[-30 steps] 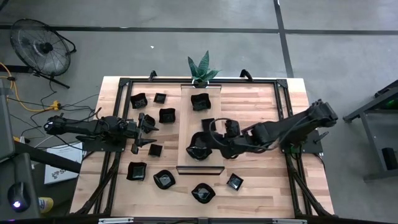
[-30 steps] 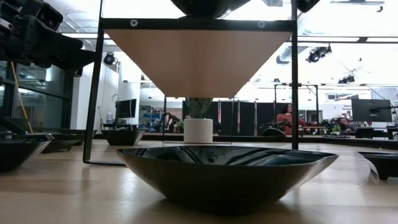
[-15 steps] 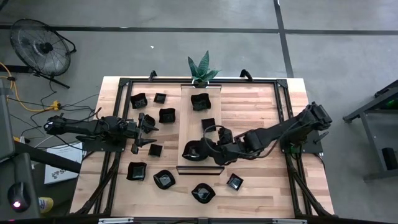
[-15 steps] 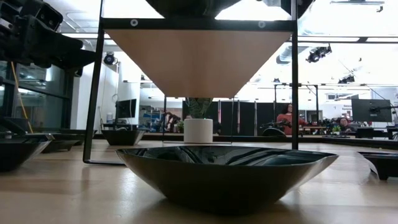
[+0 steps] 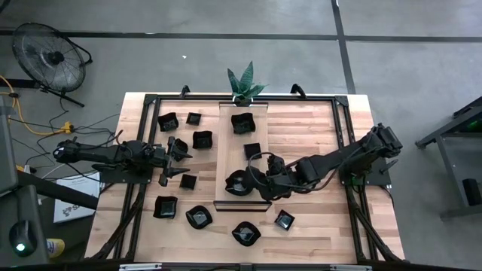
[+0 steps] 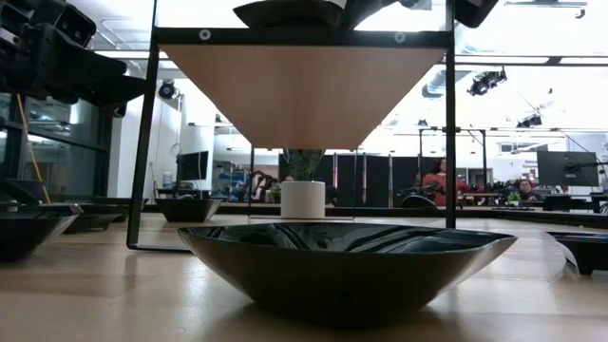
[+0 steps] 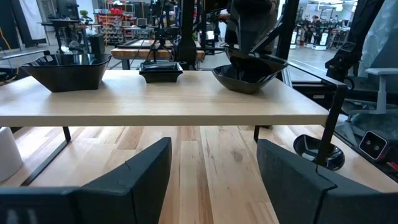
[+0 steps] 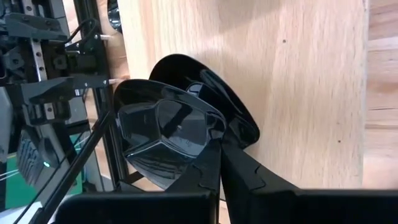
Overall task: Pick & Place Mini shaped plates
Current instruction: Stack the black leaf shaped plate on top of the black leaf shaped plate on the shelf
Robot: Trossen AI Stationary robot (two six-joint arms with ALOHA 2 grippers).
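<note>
Gripping a glossy black plate (image 8: 165, 134) by its rim, the right gripper (image 5: 251, 181) hovers over the near end of the raised wooden board (image 5: 260, 162), fingers clenched on it. Another dish seems to lie beneath it, though that's hard to separate. The left gripper (image 7: 211, 171) waits beside the board, fingers spread wide, holding nothing.

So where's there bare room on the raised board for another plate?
The wooden board is bare between the far plate and the small square plate. Its near end is crowded: the right gripper holds a plate there.
</note>
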